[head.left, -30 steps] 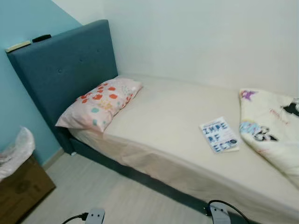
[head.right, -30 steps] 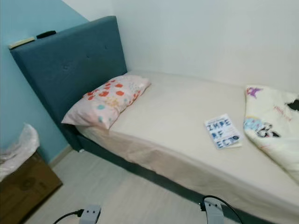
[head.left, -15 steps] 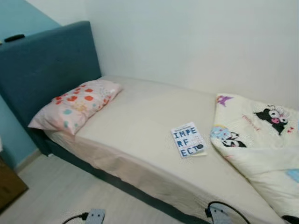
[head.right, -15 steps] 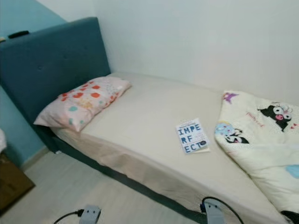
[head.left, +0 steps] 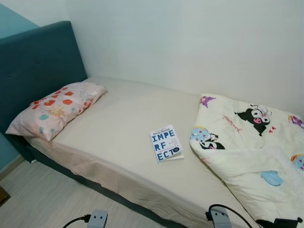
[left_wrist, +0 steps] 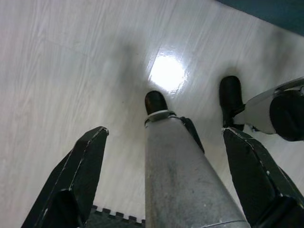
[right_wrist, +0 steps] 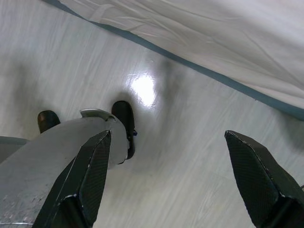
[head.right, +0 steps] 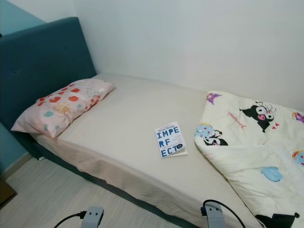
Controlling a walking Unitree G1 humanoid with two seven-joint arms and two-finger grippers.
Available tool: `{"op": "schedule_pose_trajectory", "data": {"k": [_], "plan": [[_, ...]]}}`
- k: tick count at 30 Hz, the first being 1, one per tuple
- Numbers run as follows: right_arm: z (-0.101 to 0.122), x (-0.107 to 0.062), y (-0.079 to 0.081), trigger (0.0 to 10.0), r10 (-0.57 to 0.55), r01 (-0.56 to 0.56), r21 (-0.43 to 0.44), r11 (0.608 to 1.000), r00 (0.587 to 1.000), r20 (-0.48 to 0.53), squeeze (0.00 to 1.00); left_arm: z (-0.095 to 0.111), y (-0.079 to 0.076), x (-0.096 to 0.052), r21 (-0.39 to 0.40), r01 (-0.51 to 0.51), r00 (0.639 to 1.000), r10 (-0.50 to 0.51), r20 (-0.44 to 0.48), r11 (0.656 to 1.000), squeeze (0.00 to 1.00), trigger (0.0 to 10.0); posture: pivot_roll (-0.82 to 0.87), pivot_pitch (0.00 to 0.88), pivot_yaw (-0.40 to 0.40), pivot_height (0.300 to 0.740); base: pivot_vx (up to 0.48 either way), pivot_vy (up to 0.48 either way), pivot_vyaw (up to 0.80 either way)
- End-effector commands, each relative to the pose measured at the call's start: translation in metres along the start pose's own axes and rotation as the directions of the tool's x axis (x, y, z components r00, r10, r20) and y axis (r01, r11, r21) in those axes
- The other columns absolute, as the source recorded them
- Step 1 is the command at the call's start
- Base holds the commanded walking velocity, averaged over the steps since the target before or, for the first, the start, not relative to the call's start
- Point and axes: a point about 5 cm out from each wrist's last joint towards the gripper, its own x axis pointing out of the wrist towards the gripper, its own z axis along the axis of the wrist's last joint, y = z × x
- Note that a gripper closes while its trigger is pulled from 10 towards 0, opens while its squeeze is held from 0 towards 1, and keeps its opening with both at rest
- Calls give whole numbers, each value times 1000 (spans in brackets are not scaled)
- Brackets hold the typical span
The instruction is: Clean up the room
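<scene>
Item: white paperback book with blue block lettering [head.left: 166,143], flat on the beige-sheeted bed [head.left: 118,123], just beside the crumpled cream cartoon-print quilt [head.left: 247,142]. Advice: step close to the bed edge, then reach (book likely first).

Left gripper [left_wrist: 164,183] and right gripper [right_wrist: 166,178]: hanging over the pale wood-look floor [left_wrist: 57,71], jaws released, grasping nothing.

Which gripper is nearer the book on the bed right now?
Right, by a small margin. The book lies mid-mattress; the right gripper hangs open over the floor by the bed's edge, below the blanket, and the left gripper hangs open farther left.
</scene>
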Motion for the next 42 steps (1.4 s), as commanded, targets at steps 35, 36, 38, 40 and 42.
{"op": "schedule_pose_trajectory", "data": {"k": [35,36,38,40,42], "plan": [[51,1,14,10000,91,-142,239,960,973,211,0,3,13,-2,8,-44,999,44,30,999,0,10000,-155,0,49,726,291,0,0],[51,1,14,10000,91,-142,239,961,973,211,0,3,13,-2,8,-44,999,44,30,999,0,10000,-155,0,49,726,292,0,0],[54,1,13,10000,85,-153,293,944,969,234,0,2,13,-2,8,-44,999,43,28,999,0,10000,-147,0,52,726,146,0,0],[58,0,11,10000,75,-170,358,918,962,263,0,1,14,-2,8,-43,999,43,25,999,0,10000,-147,0,52,726,0,0,0],[59,0,10,10000,74,-174,371,912,960,269,0,1,14,-2,8,-43,999,43,25,999,0,10000,-147,0,52,726,0,0,0]]}}
